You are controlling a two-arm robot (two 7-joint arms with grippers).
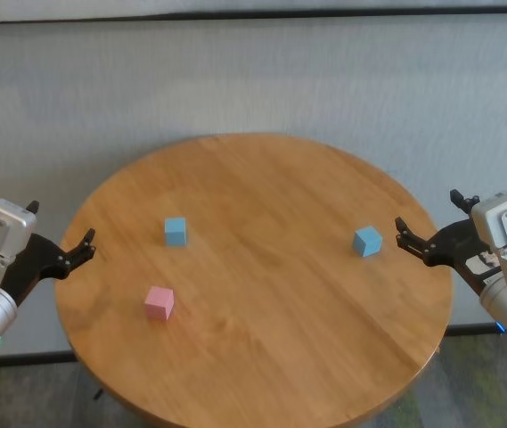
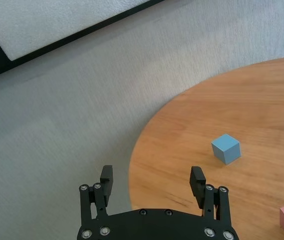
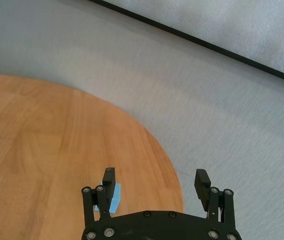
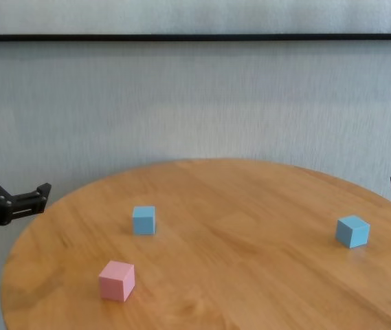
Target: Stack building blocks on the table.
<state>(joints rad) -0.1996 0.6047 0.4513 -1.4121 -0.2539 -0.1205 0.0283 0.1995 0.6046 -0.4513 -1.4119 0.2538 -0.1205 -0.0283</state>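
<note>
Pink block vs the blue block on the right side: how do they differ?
The pink block is pink; the right blue block is light blue. The pink one sits near the table's front left, the blue one near its right edge, close to the open right gripper. Both are same-size cubes, unstacked.

- The table [image 1: 262,357] is made of wood planks with visible grain, finished warm honey-brown with a soft satin sheen.
- The pink block [image 1: 159,303], nearest the left gripper's fingers, is seen as matt, smooth and plain.
- The blue block [image 1: 175,232] beyond it is finished the same matt way.
- The second blue block [image 1: 367,241], just ahead of the right gripper's fingers, is equally matt and smooth.
- The left gripper [image 2: 151,180] and the right gripper [image 3: 155,181] are built of matt black hard parts joined by shiny metal screws.
- The floor [image 1: 253,80] is covered in a grey, finely textured, carpet-like surface.
</note>
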